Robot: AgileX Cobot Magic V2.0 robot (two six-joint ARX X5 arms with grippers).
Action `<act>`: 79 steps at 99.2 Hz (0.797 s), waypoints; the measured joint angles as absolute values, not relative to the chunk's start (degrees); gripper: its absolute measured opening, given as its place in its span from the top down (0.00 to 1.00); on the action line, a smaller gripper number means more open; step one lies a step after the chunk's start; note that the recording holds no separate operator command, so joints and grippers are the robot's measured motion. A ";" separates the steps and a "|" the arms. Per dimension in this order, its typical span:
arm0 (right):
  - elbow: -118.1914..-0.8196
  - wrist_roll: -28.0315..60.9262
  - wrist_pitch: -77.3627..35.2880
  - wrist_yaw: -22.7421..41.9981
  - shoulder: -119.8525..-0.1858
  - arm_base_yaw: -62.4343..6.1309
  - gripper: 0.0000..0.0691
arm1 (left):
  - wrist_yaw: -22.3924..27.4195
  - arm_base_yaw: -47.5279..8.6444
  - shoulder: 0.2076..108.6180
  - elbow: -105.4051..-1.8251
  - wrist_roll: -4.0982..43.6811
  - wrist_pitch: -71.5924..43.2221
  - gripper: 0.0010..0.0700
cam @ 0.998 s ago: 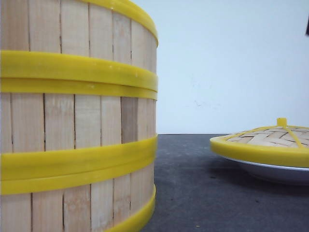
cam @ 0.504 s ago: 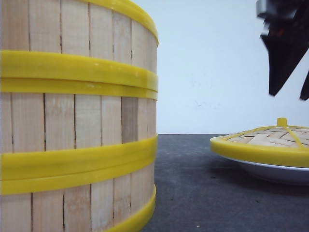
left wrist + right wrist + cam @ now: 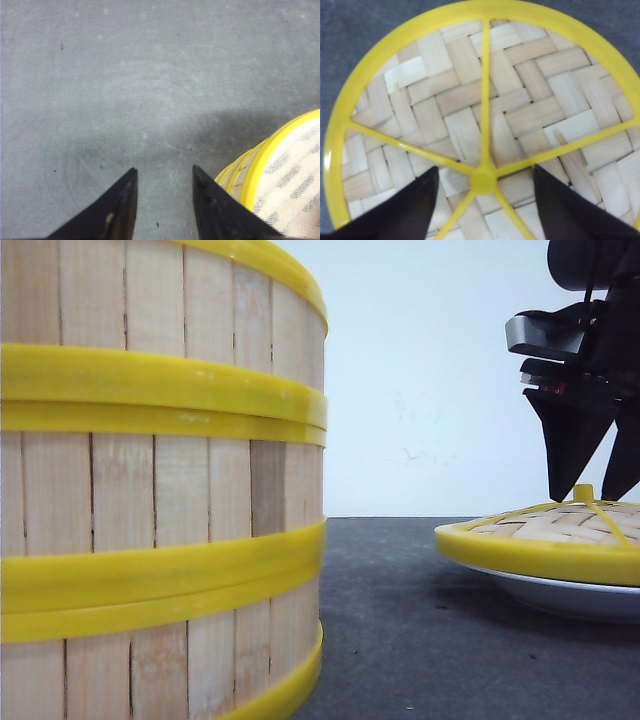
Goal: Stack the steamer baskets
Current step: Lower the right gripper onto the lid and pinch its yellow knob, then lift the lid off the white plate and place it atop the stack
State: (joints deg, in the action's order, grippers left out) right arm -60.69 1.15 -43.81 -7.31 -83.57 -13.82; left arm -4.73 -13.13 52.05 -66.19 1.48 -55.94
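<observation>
Front: steamer baskets (image 3: 160,480) stacked, three tiers showing, well apart from right gripper (image 3: 590,490), which hangs just above lid (image 3: 545,540) on white plate (image 3: 560,595).

Left wrist: left gripper (image 3: 164,172) fingers apart over bare table (image 3: 125,75); basket stack beside one finger.

Right wrist: fingers spread either side of lid knob (image 3: 483,180).

Matte black right tool (image 3: 597,490) with tapered pointed fingers (image 3: 570,440), grey block above; left tool (image 3: 162,200) likewise black.
</observation>
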 joint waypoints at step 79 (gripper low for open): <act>-63.09 1.19 -47.22 -6.00 -81.49 -14.81 0.93 | -4.75 -13.13 52.05 -66.19 1.48 -55.94 0.73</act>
